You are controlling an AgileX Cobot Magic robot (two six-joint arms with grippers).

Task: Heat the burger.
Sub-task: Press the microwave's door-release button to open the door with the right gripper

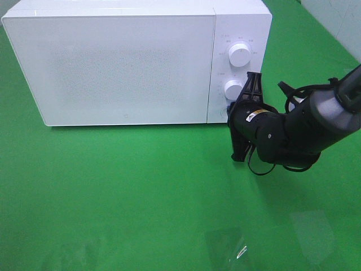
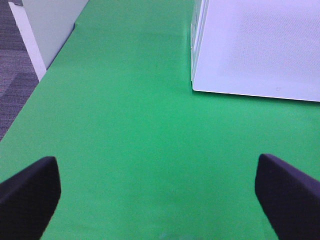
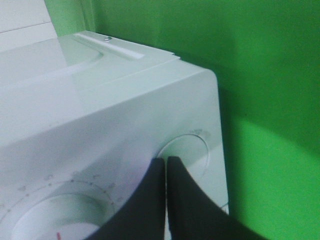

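The burger is hidden or out of view. The white microwave (image 1: 124, 62) stands at the back of the green table with its door closed; it also shows in the left wrist view (image 2: 260, 45) and the right wrist view (image 3: 125, 100). My right gripper (image 1: 229, 107) is shut and empty, with its tips against the control panel just below the lower knob (image 1: 232, 89). In the right wrist view the joined tips of the right gripper (image 3: 166, 159) touch the edge of a round button (image 3: 192, 147). My left gripper (image 2: 160, 200) is open and empty over bare green cloth, out of the exterior view.
The upper knob (image 1: 240, 55) sits above the lower one on the panel. A white board (image 2: 50, 25) and grey floor (image 2: 15, 75) lie past the table's left edge. A faint shiny patch (image 1: 225, 245) lies on the cloth near the front.
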